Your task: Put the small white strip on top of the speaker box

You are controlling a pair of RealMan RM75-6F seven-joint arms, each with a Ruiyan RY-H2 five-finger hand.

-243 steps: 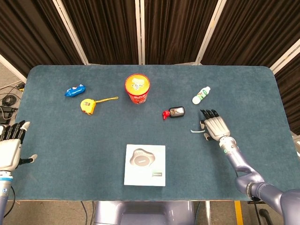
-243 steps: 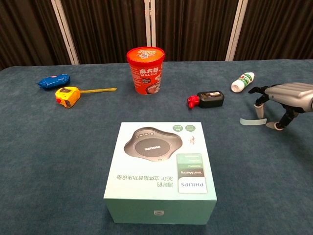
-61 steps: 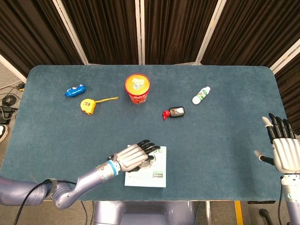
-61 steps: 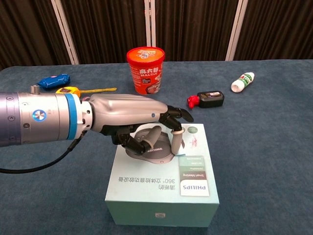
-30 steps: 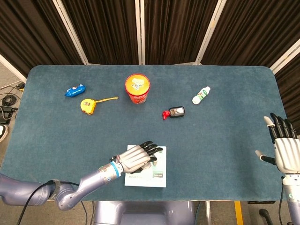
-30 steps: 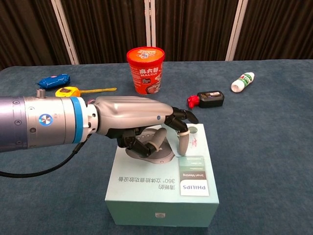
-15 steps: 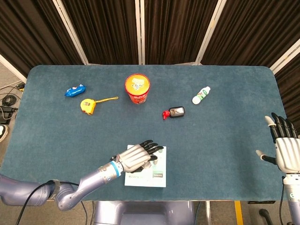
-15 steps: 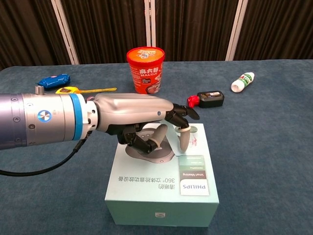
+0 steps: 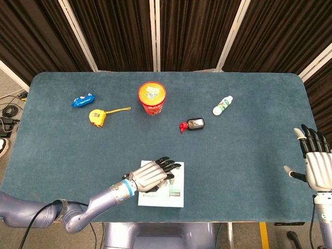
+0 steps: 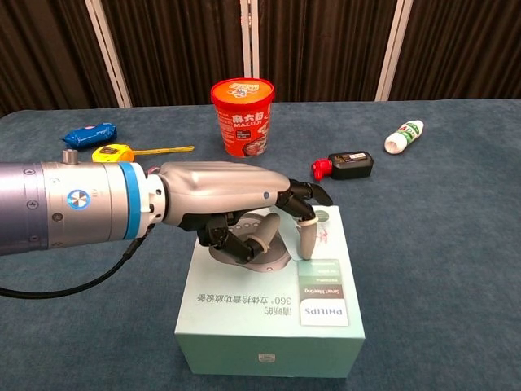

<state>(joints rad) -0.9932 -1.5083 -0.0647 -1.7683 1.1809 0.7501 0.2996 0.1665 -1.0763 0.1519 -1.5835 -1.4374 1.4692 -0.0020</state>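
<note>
the left robot hand [image 10: 236,212] hangs palm down over the speaker box [image 10: 269,326], which sits on the near part of the blue surface [image 9: 249,166]. in the chest view the small white strip [image 10: 305,240] shows under the front fingers, hanging down from them with its lower end at or just above the box lid; whether it touches the lid cannot be told. the strip looks pinched between the thumb and a finger, while the other fingers reach forward past the palm, nearly straight. in the head view the same robot hand [image 9: 151,175] covers the far left part of the box [image 9: 174,194], and the strip is hidden there.

the right robot hand [image 9: 315,166] is at the right edge of the head view, well away from the box, fingers spread and straight, holding nothing.

farther back on the surface stand a red cup [image 9: 152,98] with a printed lid, a yellow tape measure [image 9: 97,117] with its tape pulled out, and a blue packet [image 9: 82,100] to the left. to the right of the cup lie a small black device with a red end [image 9: 193,124] and a white bottle [image 9: 222,105] on its side.
</note>
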